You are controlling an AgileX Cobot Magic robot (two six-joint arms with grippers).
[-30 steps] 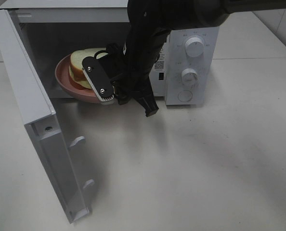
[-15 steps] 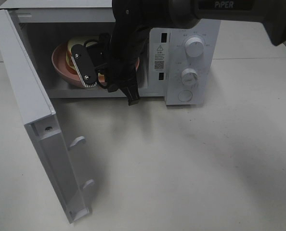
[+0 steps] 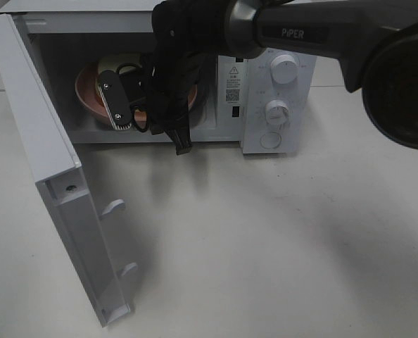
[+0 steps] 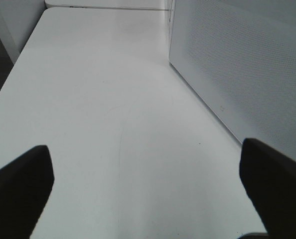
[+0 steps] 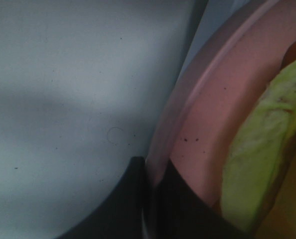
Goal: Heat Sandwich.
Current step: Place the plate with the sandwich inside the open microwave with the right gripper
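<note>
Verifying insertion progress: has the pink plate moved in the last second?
Yes. The pink plate, clamped at its rim by the right tool, went deeper into the microwave: it overhung the cavity's front sill before, now it is behind it.

My right arm (image 3: pixel 300 32) reached in from the far right across the middle, its wrist bent down and to the left. My right tool (image 5: pixel 150 196) was pinched tight on the rim of the pink plate (image 5: pixel 208 139). My left tool (image 4: pixel 148 191) hung with its two dark fingers (image 4: pixel 18 191) spread wide, holding nothing; no more of that arm showed.
</note>
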